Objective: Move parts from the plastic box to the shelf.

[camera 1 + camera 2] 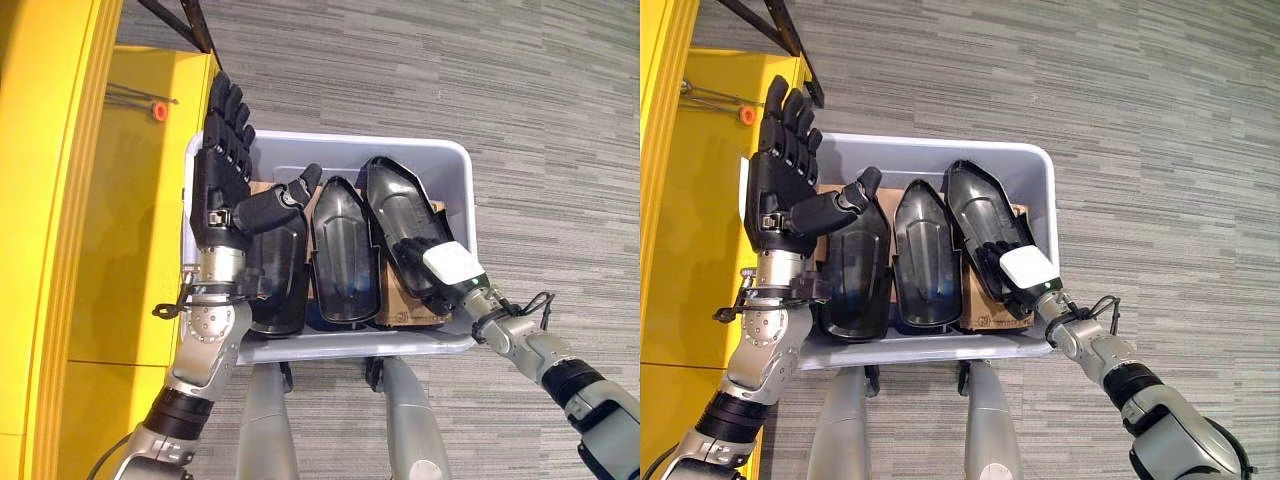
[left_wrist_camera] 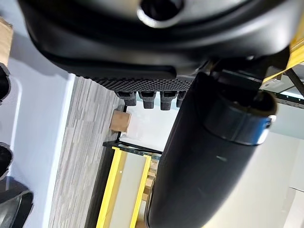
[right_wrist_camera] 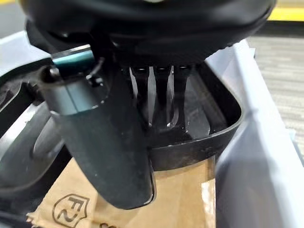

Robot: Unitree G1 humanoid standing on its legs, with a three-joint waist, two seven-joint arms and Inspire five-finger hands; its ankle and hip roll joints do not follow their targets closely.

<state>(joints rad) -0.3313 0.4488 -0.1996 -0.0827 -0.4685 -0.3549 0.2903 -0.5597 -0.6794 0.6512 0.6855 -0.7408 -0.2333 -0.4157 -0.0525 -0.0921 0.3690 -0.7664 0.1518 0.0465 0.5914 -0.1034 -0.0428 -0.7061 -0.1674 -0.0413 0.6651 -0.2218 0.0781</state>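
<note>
Now we see three black moulded parts standing side by side in the plastic box (image 1: 455,170) at frame centre, brown cardboard (image 3: 180,199) beneath them. Our right hand (image 1: 425,262) reaches into the rightmost part (image 1: 395,205), fingers inside its shell and thumb outside its rim, about to pinch it. Our left hand (image 1: 225,160) hangs open, fingers straight, over the box's left edge beside the yellow shelf (image 1: 60,200).

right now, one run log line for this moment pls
left hand: open, raised over box's left edge | right hand: closing on rightmost black part | plastic box: three parts inside
</note>
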